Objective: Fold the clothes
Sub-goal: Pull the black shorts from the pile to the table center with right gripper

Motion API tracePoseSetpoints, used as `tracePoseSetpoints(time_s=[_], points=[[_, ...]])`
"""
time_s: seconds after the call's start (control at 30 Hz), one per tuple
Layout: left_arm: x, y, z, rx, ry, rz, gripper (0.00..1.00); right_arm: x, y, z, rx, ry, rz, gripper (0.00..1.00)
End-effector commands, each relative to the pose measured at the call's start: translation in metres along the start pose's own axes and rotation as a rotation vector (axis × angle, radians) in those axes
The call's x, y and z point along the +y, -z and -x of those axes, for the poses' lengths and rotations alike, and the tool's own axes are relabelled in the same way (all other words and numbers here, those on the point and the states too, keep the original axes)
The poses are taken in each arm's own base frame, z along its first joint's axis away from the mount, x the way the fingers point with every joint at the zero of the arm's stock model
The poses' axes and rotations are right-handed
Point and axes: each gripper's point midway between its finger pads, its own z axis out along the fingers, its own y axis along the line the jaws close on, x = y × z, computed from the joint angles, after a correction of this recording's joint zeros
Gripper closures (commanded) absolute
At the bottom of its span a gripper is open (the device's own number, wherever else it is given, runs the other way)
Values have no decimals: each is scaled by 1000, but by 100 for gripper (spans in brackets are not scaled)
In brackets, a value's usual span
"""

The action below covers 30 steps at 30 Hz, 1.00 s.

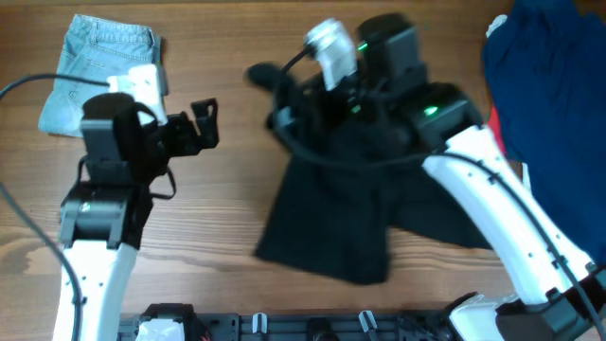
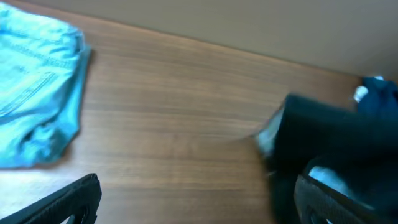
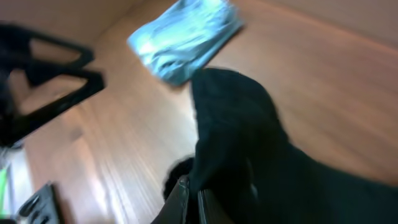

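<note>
1. Overhead view: the black shorts (image 1: 331, 213) lie mid-way along the table (image 1: 227, 218). Their lower part is spread flat, and their upper edge is bunched and raised under the right arm (image 1: 492, 189), whose wrist reaches across it. From above, cloth and wrist hide that arm's fingertips. The left gripper (image 1: 203, 123) hovers apart on the left, jaws wide and empty, turned toward the shorts. It is placed, I judge, to take a second corner. Light-blue denim shorts (image 1: 104, 71) sit folded at the far left, out of the working area. A dark blue garment (image 1: 544, 76) is heaped at the right edge.

2. Left wrist view: the two spread fingers (image 2: 71, 199) frame bare tabletop with nothing between them. The black cloth shows blurred at the right and the denim at the left, so this hand sits between the two and touches neither.

3. Right wrist view: the right gripper (image 3: 194, 202) is pinched tight on a fold of the black cloth. The fabric is lifted and drapes away from the fingertips, a hold that would let the edge be carried over for a fold.
</note>
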Motion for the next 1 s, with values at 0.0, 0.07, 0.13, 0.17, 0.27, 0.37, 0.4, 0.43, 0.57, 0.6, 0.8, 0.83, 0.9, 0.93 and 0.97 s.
tracePoseSetpoints(time_s=[0.0, 0.07, 0.13, 0.17, 0.27, 0.37, 0.4, 0.43, 0.57, 0.6, 0.8, 0.83, 0.9, 0.93, 0.97], points=[[11, 18, 6, -26, 32, 31, 0, 13, 8, 3, -5, 51, -37, 96], [13, 18, 3, -13, 38, 39, 0, 12, 7, 0, 5, 48, -46, 96], [14, 16, 1, -1, 40, 41, 0, 12, 7, -1, 7, 48, -46, 96], [13, 15, 0, 4, 40, 35, 0, 12, 7, -1, 7, 48, -46, 96], [-2, 9, -7, 44, -33, -61, 0, 12, 7, -1, 10, 48, -45, 96], [-7, -3, -15, 90, -78, -110, 0, 12, 8, -3, 17, 47, -46, 96], [-6, -9, -18, 111, -76, -113, 0, 12, 8, -5, 23, 45, -46, 96], [-4, -17, -22, 134, -69, -109, 0, 12, 8, -6, 28, 43, -46, 96], [-3, -43, -30, 183, -54, -141, 0, 11, 6, -13, 55, 42, -46, 96], [-6, -47, -28, 179, -55, -163, 0, 11, 5, -14, 58, 48, -45, 96], [-29, -61, -20, 141, -137, -326, 0, 14, 5, -16, 65, 59, -27, 96], [-29, -62, -20, 141, -137, -327, 0, 13, 5, -16, 64, 76, -27, 96], [-24, -62, -16, 122, -159, -310, 0, 9, 3, -15, 61, 84, -50, 96], [-18, -60, -7, 92, -155, -292, 0, 6, -1, -14, 57, 85, -56, 96], [-11, -53, 7, 54, -133, -273, 0, 4, -6, -12, 51, 87, -55, 96]])
